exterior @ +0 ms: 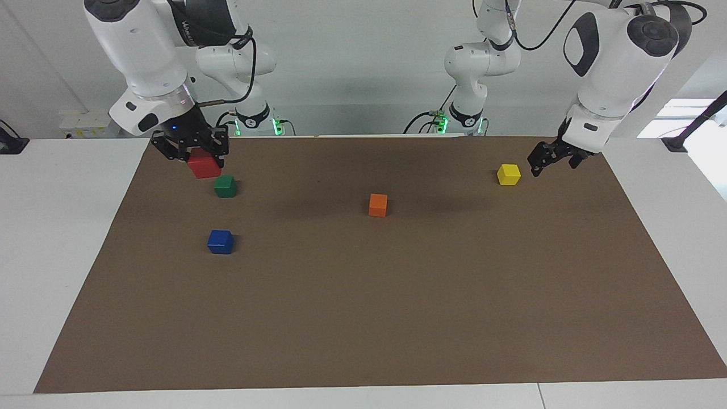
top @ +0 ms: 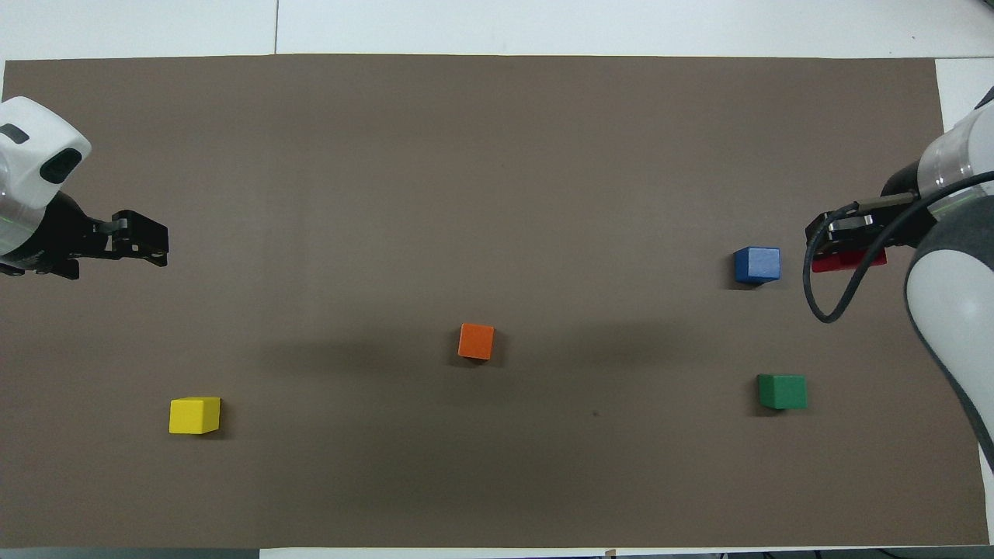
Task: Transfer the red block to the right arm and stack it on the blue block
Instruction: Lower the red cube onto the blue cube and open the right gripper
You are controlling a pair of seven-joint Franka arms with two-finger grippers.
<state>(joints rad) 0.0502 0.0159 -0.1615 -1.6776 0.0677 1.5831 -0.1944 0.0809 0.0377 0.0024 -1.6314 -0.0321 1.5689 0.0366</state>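
Fingers of the right gripper (exterior: 196, 152) clamp the red block (exterior: 204, 163); left gripper (exterior: 541, 162) fingers hang spread.

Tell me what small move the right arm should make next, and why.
Probably carry the red block sideways until it is over the blue block, then lower. The right gripper is shut on the red block, up in the air near the right arm's end of the mat, not yet above the blue block. The left gripper waits open high above the mat.

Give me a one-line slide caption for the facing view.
Right gripper holds the red block in the air above the mat; blue block waits uncovered, left gripper empty high in the air.
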